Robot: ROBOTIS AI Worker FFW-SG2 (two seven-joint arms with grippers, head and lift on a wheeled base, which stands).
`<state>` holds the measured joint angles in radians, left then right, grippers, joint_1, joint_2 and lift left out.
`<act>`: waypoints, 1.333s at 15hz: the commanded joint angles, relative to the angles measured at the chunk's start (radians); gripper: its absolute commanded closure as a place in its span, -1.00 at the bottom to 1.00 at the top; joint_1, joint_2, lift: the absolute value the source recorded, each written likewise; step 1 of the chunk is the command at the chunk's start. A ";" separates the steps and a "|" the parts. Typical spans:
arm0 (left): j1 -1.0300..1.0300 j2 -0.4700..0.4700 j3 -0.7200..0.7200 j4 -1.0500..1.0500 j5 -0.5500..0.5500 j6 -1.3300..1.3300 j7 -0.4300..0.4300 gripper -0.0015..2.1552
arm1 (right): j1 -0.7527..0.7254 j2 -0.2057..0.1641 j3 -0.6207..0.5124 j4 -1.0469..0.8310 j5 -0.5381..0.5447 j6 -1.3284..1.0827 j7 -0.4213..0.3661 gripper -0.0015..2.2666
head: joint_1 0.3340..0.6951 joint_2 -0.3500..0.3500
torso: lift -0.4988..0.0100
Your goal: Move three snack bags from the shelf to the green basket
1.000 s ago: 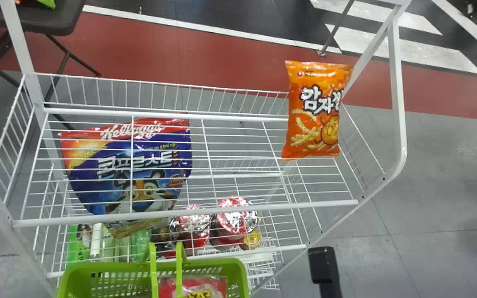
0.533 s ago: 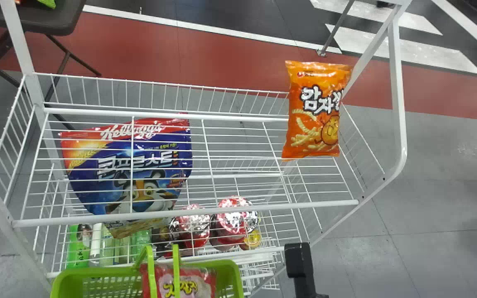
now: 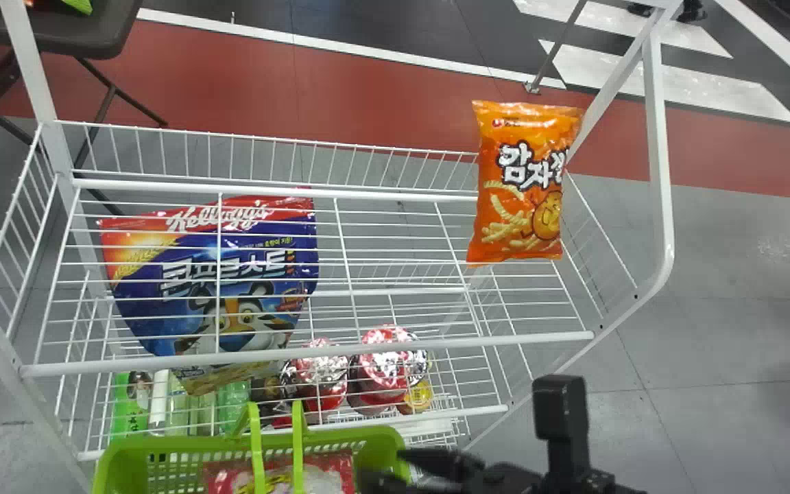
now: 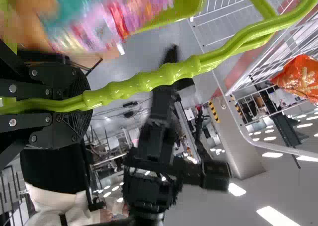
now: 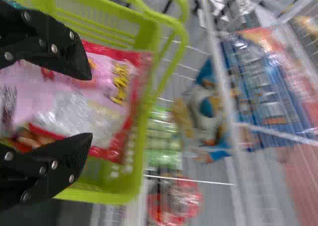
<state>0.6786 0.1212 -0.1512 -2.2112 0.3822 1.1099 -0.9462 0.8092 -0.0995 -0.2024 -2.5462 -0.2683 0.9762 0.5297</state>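
While the white wire shelf [image 3: 436,345] stands over grey floor [image 3: 745,343], orange snack bag [image 3: 518,182] at one o'clock from the spread right pincer [image 3: 381,468], left pincer [image 4: 83,103] pinching basket handle [image 4: 164,76].

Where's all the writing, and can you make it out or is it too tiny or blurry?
Orange snack bag: big white letters, clear; the smaller print at its top is too small.
Blue-and-red bag: white letters on the red and blue parts, clear enough behind the wires; the smallest print isn't.
Pink-and-red bag in the green basket: yellow letters, too blurred.
Red tubs lower down: too small.
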 commanded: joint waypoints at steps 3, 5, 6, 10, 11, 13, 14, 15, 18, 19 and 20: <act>-0.008 0.003 -0.002 0.007 -0.002 0.000 0.001 0.44 | 0.117 0.000 0.123 -0.029 0.118 -0.636 -0.111 -0.92 | 1.00 -1.00 | 0.77; -0.013 0.008 -0.002 0.010 -0.002 -0.003 -0.002 0.44 | 0.156 -0.020 0.205 0.012 0.190 -0.903 -0.211 -0.92 | 1.00 -1.00 | 0.77; -0.019 0.009 -0.001 0.016 0.003 -0.003 -0.005 0.44 | 0.174 -0.034 0.236 0.043 0.204 -1.038 -0.264 -0.92 | 1.00 -1.00 | 0.77; -0.037 0.025 0.022 0.047 0.035 -0.003 -0.031 0.44 | 0.209 -0.060 0.268 0.073 0.213 -1.004 -0.341 -0.92 | 1.00 -1.00 | 0.77; -0.041 0.029 0.033 0.053 0.047 -0.003 -0.039 0.44 | 0.211 -0.052 0.248 0.083 0.204 -0.989 -0.341 -0.92 | 1.00 -1.00 | 0.77; -0.054 0.054 0.048 0.077 0.086 -0.024 -0.045 0.44 | 0.215 -0.029 0.198 0.112 0.158 -0.992 -0.333 -0.92 | 1.00 -1.00 | 0.77; -0.056 0.058 0.053 0.084 0.092 -0.024 -0.049 0.44 | 0.215 -0.022 0.189 0.118 0.155 -0.995 -0.333 -0.92 | 1.00 -1.00 | 0.77; -0.057 0.060 0.055 0.085 0.093 -0.024 -0.049 0.44 | 0.215 -0.017 0.181 0.118 0.147 -0.998 -0.332 -0.92 | 1.00 -1.00 | 0.77; -0.056 0.058 0.053 0.082 0.093 -0.024 -0.049 0.44 | 0.215 -0.016 0.170 0.115 0.147 -1.017 -0.332 -0.92 | 1.00 -1.00 | 0.77; -0.053 0.058 0.055 0.081 0.093 -0.024 -0.049 0.44 | 0.214 -0.016 0.167 0.115 0.144 -1.017 -0.332 -0.92 | 1.00 -1.00 | 0.77; -0.053 0.057 0.055 0.079 0.093 -0.028 -0.051 0.44 | 0.214 -0.016 0.166 0.116 0.139 -1.017 -0.332 -0.92 | 1.00 -1.00 | 0.77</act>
<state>0.6245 0.1791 -0.0973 -2.1298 0.4755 1.0851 -0.9962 1.0239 -0.1151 -0.0332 -2.4304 -0.1234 -0.0402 0.1979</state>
